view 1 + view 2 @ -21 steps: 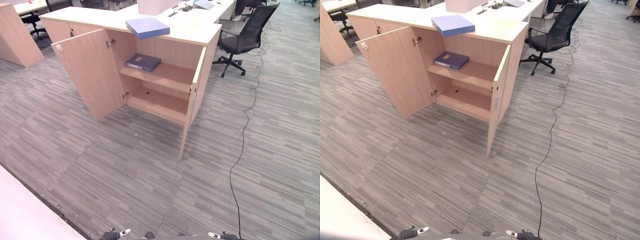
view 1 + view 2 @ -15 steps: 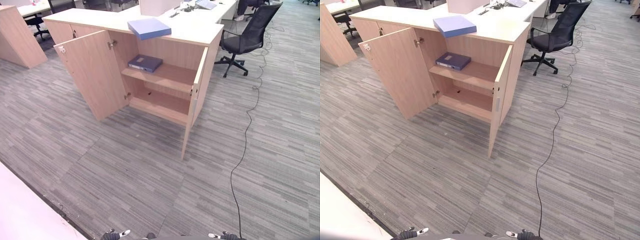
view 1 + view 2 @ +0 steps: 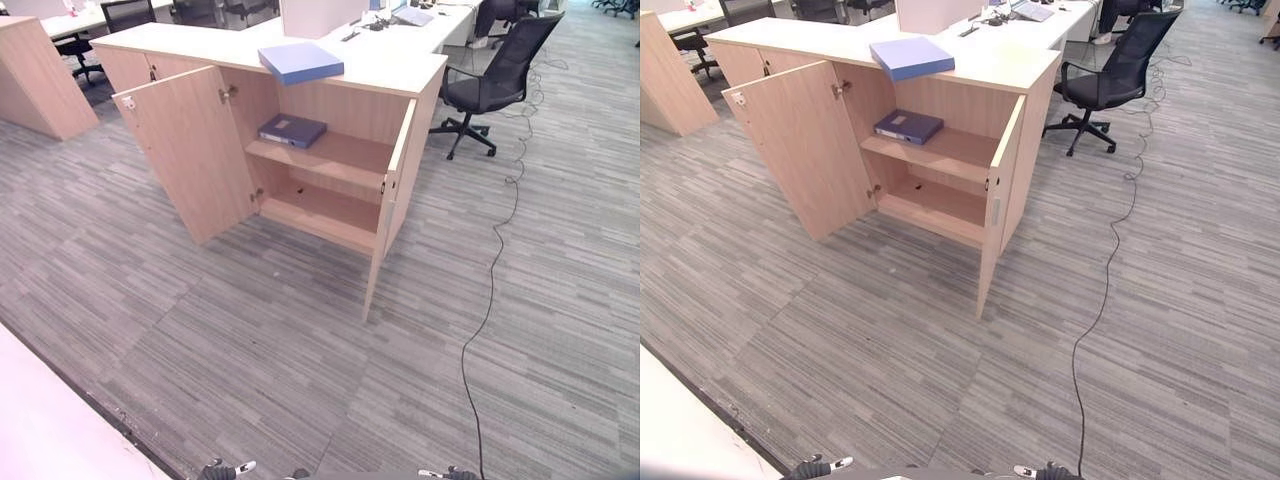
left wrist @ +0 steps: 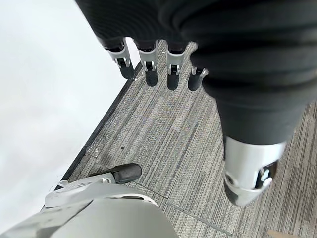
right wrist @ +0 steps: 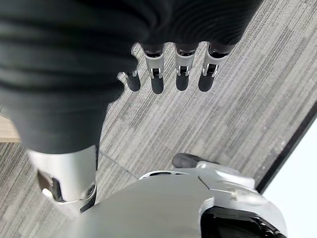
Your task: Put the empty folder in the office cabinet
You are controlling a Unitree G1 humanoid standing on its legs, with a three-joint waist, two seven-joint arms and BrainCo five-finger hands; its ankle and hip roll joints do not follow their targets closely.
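A light blue folder (image 3: pixel 300 62) lies flat on top of the wooden office cabinet (image 3: pixel 395 72). Both cabinet doors stand open, the left door (image 3: pixel 190 150) swung wide and the right door (image 3: pixel 392 195) edge-on to me. On the upper shelf (image 3: pixel 345 155) a darker blue binder (image 3: pixel 292 129) lies at the left end; the lower shelf (image 3: pixel 325 205) is bare. The cabinet stands a few steps away from me. My left hand (image 4: pixel 150 67) hangs over the carpet with straight fingers, holding nothing. My right hand (image 5: pixel 182 69) hangs the same way, open.
A black office chair (image 3: pixel 495 75) stands to the right of the cabinet. A desk (image 3: pixel 400 25) with small items runs behind it. Another wooden unit (image 3: pixel 35 80) is at the far left. A white surface (image 3: pixel 45 430) fills the near left corner. Grey carpet (image 3: pixel 300 360) stretches up to the cabinet.
The whole picture has shifted slightly, so the camera has moved. The folder, the binder and the doors keep their places.
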